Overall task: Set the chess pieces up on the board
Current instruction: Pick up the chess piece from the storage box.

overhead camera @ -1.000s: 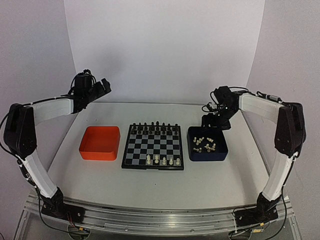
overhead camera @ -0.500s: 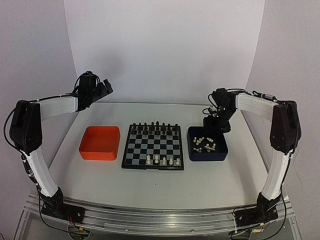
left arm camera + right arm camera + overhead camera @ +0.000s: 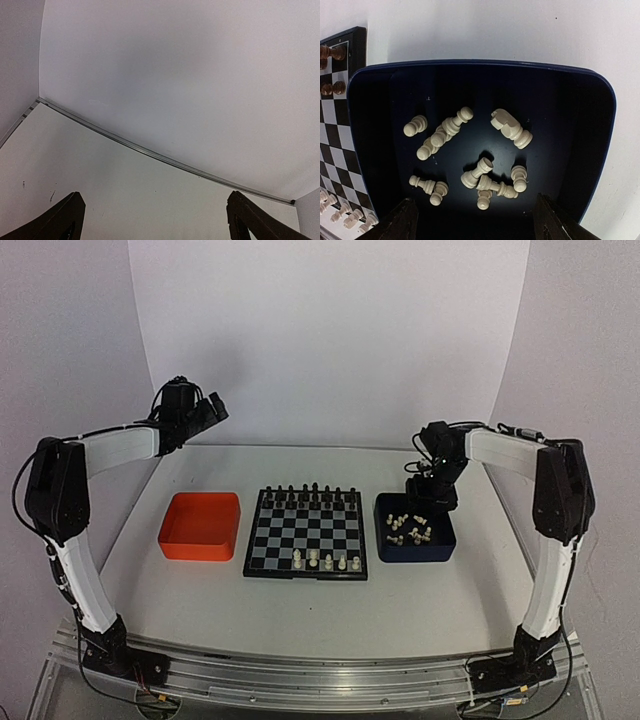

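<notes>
Left arm pose: I read it raised above the far-left part of the table, forearm level, left gripper point(image 3: 210, 410) aimed at the back wall. Its wrist camera shows only bare table, the wall seam and both finger tips set wide apart, nothing between them.

Right arm pose: it reaches in from the right, wrist turned down, right gripper point(image 3: 432, 500) hanging over the far side of the dark blue tray point(image 3: 415, 553). Its jaws stand spread and empty.

The top view places the board point(image 3: 305, 530) between the orange tray point(image 3: 197, 550) and the blue one. A few chess pieces point(image 3: 328, 562) stand on its near row and the dark pieces point(image 3: 310, 495) line its far edge.

The right wrist view resolves the rest of the chess pieces point(image 3: 452, 125), lying toppled and loosely clustered on the tray floor.
</notes>
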Controlling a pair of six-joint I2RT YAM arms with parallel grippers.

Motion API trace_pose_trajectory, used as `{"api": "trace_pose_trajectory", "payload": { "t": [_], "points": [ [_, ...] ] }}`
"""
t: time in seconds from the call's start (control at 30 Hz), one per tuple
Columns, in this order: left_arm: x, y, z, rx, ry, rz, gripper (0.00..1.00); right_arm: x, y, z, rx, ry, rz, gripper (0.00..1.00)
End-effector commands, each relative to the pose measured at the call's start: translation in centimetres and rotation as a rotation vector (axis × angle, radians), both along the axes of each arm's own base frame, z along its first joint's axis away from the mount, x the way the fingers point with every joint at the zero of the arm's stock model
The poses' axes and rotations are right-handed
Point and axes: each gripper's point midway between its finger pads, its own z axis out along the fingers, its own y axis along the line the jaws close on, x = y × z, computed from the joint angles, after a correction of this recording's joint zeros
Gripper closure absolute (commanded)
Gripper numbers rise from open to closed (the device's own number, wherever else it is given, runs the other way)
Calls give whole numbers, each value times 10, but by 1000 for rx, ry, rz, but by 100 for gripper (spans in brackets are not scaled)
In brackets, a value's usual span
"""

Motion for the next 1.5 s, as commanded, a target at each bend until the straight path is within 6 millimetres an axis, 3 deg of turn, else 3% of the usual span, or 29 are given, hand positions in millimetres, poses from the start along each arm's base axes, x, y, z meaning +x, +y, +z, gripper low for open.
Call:
{"api": "trace_pose_trajectory", "payload": {
  "t": [0.0, 0.17, 1.17, 1.3, 1.47],
  "points": [
    [7, -4, 12, 4, -20, -5, 0, 4, 12, 10, 54, 5, -4, 23],
    [10, -6, 8, 5, -12, -9, 0, 1, 24, 7, 114, 44, -8, 25],
    [21, -10, -4, 19, 22, -14, 0, -19, 22, -12, 93, 175, -2, 35],
    [24, -12, -5, 20, 28, -20, 0, -20, 16, -14, 50, 178, 58, 36],
    [26, -13, -4, 19, 26, -24, 0, -21, 4, -14, -43, 177, 215, 44]
  ]
}}
